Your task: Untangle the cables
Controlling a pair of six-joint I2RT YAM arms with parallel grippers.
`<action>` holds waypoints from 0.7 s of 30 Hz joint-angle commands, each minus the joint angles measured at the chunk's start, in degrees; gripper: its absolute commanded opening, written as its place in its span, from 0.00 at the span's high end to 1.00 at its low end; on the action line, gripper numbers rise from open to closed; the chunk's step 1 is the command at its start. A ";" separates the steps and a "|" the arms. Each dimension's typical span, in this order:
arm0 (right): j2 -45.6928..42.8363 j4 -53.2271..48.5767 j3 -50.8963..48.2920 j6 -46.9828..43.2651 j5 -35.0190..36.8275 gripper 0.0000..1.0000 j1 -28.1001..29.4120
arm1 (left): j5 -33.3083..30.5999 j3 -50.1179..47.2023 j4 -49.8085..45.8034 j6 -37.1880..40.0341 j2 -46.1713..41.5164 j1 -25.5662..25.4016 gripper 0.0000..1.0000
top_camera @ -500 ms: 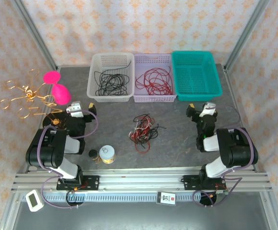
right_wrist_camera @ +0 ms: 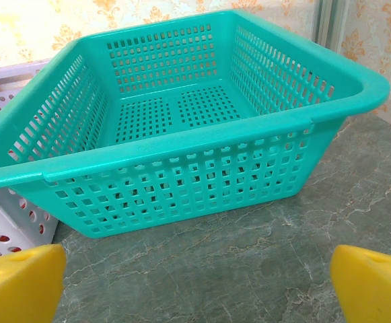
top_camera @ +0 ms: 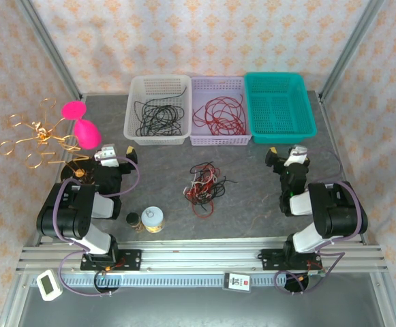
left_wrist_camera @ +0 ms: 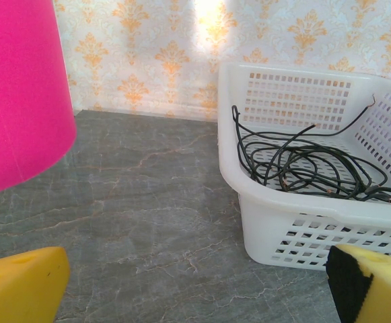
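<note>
Nothing has shifted since the earlier frame; both arms sit folded near their bases. Left fingers (top_camera: 119, 152) and right fingers (top_camera: 288, 155) are spread wide and grasp nothing. The cables (top_camera: 203, 187) lie as a loose knot of black, red and off-white wire on the surface (top_camera: 252, 197), between the two sets of fingers and well apart from both. We judge them light, limp, springy and prone to snagging, so dragging one strand would pull the rest. Best hold is probably an outer loop or free end, with the other fingers pinning the bundle.
</note>
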 commanded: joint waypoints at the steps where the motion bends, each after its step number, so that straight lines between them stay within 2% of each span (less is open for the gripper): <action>1: -0.54 1.81 0.50 0.40 -0.22 0.00 -0.06 | 1.28 0.89 0.07 0.38 0.08 -0.12 0.01; 17: -0.68 1.82 0.45 0.41 -0.21 0.00 -0.09 | 1.72 0.75 0.32 0.29 0.05 0.05 0.01; 21: -2.98 2.17 -0.52 -0.99 0.73 0.01 1.21 | -0.02 -2.93 5.80 1.43 -2.03 -1.23 0.01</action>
